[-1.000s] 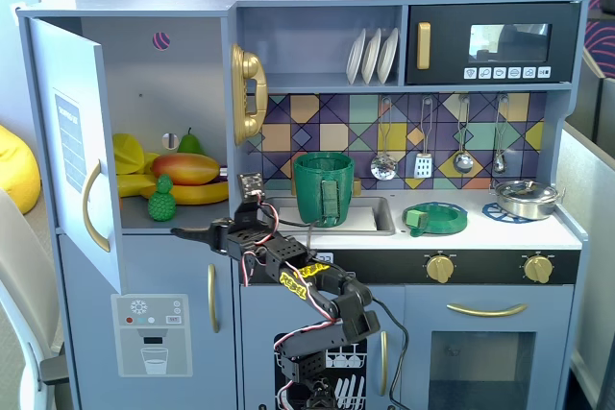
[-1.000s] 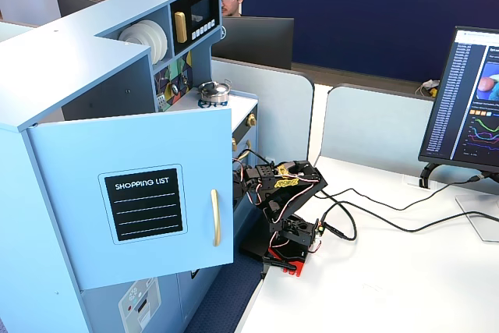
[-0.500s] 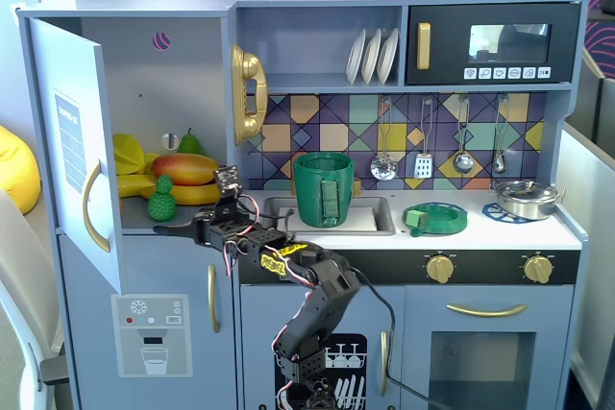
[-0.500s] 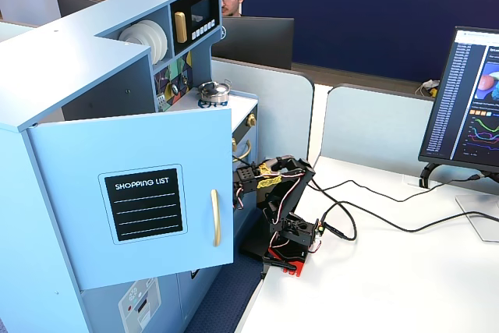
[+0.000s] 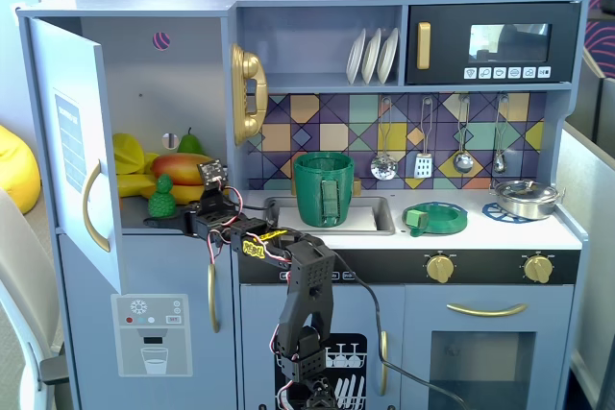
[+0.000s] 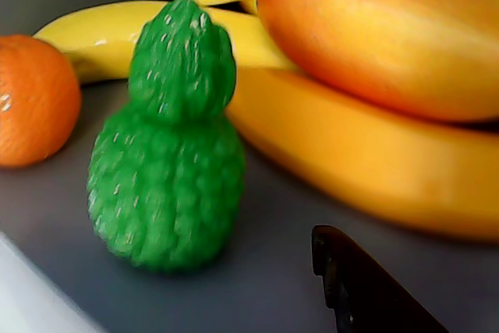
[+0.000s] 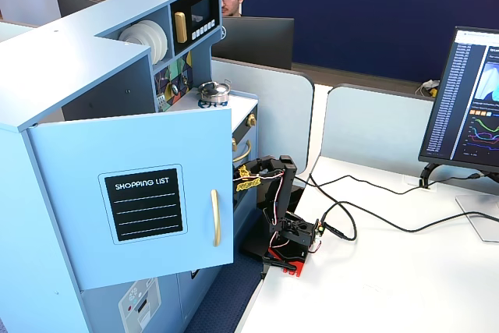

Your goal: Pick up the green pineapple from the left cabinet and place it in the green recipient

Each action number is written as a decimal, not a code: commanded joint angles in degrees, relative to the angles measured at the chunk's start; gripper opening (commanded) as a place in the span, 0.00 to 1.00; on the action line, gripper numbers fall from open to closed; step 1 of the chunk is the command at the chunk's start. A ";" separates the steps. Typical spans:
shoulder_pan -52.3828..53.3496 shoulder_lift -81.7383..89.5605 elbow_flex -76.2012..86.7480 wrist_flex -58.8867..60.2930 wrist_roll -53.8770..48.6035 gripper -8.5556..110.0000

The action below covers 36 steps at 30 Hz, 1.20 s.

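Note:
The green pineapple [image 5: 160,197] stands upright on the dark shelf of the left cabinet [image 5: 192,74], whose door [image 5: 72,141] is swung open. In the wrist view the pineapple [image 6: 168,146] fills the left centre, untouched. My gripper [image 5: 179,219] reaches into the cabinet just right of and below the pineapple. It is open and empty. Only one black finger [image 6: 366,290] shows in the wrist view, at the lower right and apart from the pineapple. The green recipient [image 5: 323,189], a tall dark green pot, stands in the sink to the right.
A mango [image 5: 181,166], bananas [image 5: 135,158] and a pear [image 5: 190,144] crowd the shelf behind the pineapple. An orange [image 6: 31,99] lies to its left in the wrist view. A flat green dish [image 5: 434,218] and a metal pan [image 5: 527,199] sit on the counter.

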 commanded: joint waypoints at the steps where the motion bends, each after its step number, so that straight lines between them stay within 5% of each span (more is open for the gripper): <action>1: 0.00 -2.20 -7.38 -0.97 -0.53 0.51; 25: -3.16 -14.33 -22.32 1.32 -1.58 0.45; 27: -2.99 -14.94 -22.94 1.49 -2.11 0.39; 31: -2.99 -15.38 -23.12 2.46 -6.42 0.09; 36: -2.29 -13.62 -23.47 2.81 -6.59 0.07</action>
